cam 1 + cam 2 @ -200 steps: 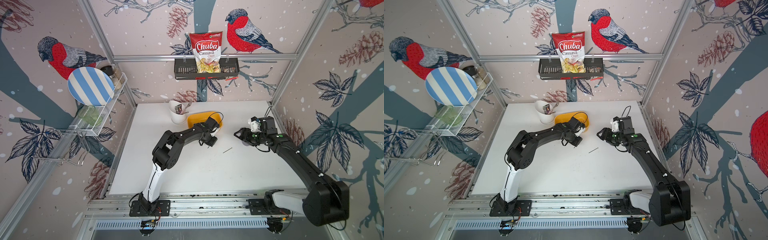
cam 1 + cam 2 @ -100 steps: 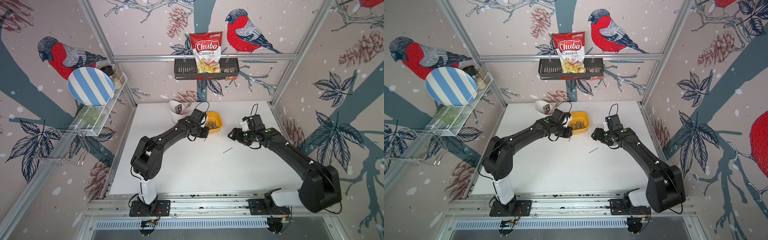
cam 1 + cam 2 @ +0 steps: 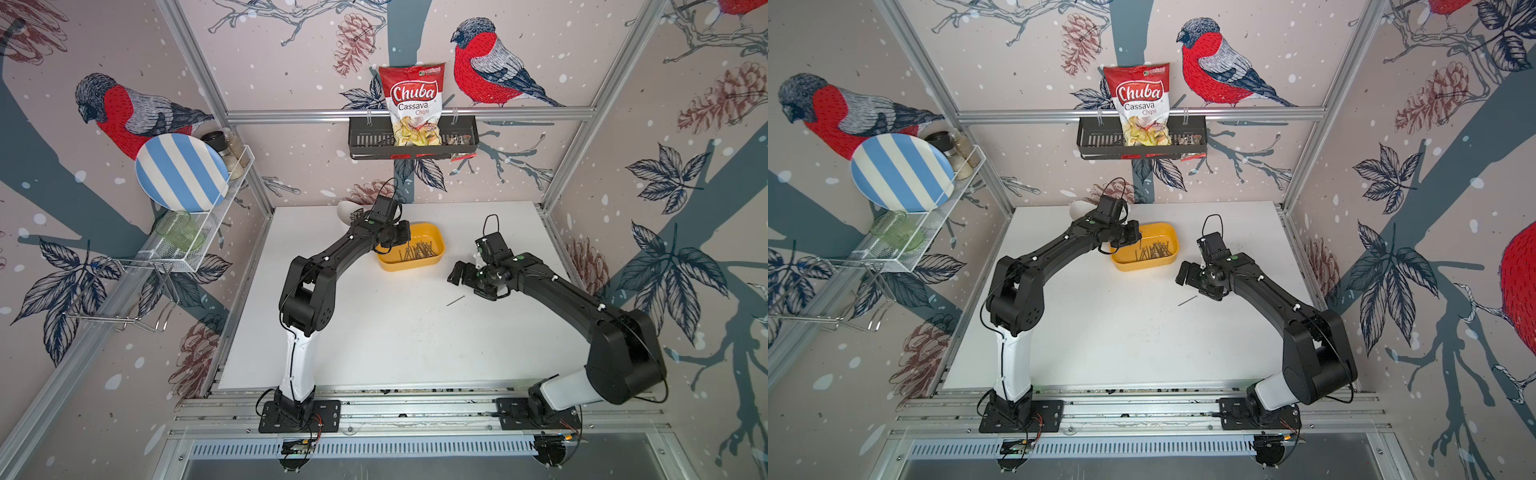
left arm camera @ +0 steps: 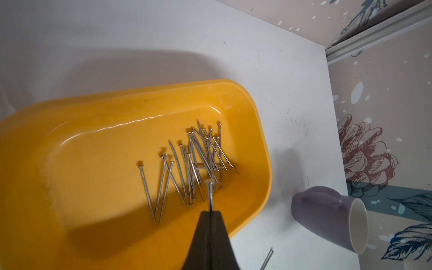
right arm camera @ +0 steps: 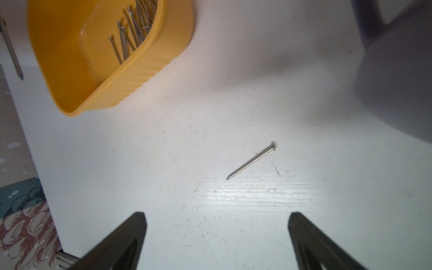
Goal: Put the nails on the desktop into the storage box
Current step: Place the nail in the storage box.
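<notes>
The yellow storage box [image 3: 411,251] [image 3: 1144,249] stands at the back middle of the white desktop [image 3: 395,340] and holds several nails [image 4: 198,161]. My left gripper [image 4: 210,212] hangs over the box's inside, shut on one nail [image 4: 210,194] that sticks out head first past its tips. One nail [image 3: 456,301] [image 3: 1187,300] [image 5: 251,161] lies loose on the desktop, to the front right of the box. My right gripper [image 5: 216,224] hovers just right of that nail with its fingers wide open and nothing between them.
A purple mug [image 4: 327,215] stands upright beside the box, close to the loose nail. A white cutlery cup [image 3: 347,210] stands behind the left arm. A black wall basket [image 3: 370,139] with a chips bag hangs on the back wall. A rack holds a striped plate [image 3: 183,172] at left.
My left gripper has carried its nail back and over the box's inside. My right gripper has slid left toward the loose nail and its jaws have spread wider.
</notes>
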`<act>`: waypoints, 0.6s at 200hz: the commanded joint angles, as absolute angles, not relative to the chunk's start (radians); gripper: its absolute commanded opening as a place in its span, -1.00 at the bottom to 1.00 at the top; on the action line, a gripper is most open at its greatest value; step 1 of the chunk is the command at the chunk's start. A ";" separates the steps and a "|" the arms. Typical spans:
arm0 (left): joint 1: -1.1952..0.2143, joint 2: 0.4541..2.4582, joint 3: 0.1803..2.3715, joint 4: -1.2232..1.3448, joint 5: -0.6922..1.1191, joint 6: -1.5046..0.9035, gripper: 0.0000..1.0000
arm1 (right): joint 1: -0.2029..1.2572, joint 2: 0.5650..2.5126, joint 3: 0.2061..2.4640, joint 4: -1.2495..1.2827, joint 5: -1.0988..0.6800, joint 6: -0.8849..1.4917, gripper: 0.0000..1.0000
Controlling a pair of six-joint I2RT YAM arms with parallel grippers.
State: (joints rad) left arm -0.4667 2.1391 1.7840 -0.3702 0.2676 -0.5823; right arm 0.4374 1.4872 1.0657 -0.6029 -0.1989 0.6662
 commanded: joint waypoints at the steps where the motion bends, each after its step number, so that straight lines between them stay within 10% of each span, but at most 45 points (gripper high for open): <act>1: -0.461 2.188 1.825 -0.322 0.273 -0.616 -1.00 | 0.437 1.470 1.068 -0.606 -0.143 0.712 1.00; 120: -0.451 2.331 1.835 -0.289 0.343 -0.680 -1.00 | 0.345 1.460 1.032 -0.538 -0.245 0.748 1.00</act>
